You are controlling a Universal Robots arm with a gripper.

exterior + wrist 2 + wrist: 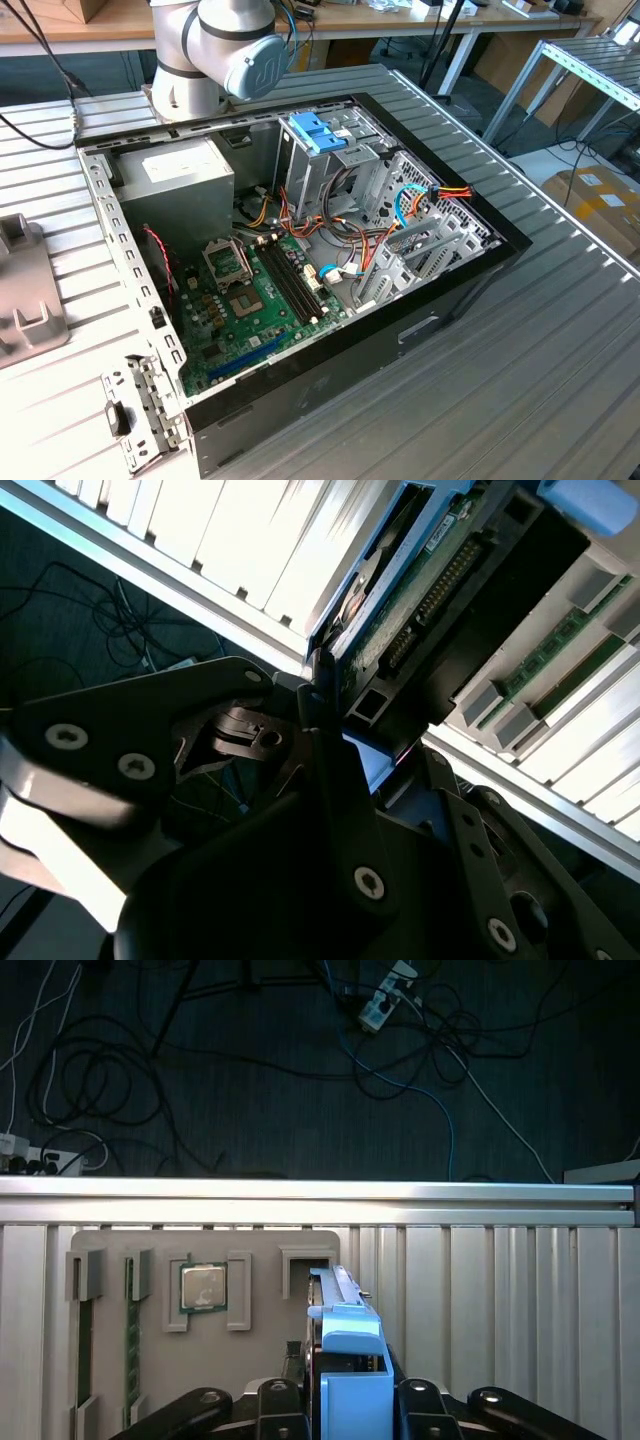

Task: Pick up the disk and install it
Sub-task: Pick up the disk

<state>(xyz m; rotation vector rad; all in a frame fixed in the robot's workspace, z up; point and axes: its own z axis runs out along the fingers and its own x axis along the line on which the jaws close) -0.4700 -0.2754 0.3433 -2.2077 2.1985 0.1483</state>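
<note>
gripper (pixel 347 1405) closed tight on the disk (pixel 350 1345) (stood on edge, blue rails showing) | disk in the air, well clear of CPU chip (pixel 203 1287) on grey tray (pixel 262 1345) | exterior view: tray (pixel 25 300) at 9 o'clock of open PC case (pixel 300 375)

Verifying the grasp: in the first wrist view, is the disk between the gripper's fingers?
Yes, the disk stands on edge inside the gripper, which is closed against both of its sides.

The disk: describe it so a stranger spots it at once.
In the first wrist view, a grey tray lies on the ribbed table. At its side the gripper clamps the disk edge-on. Unlike the tray's square chip, it has bright blue rails.
</note>
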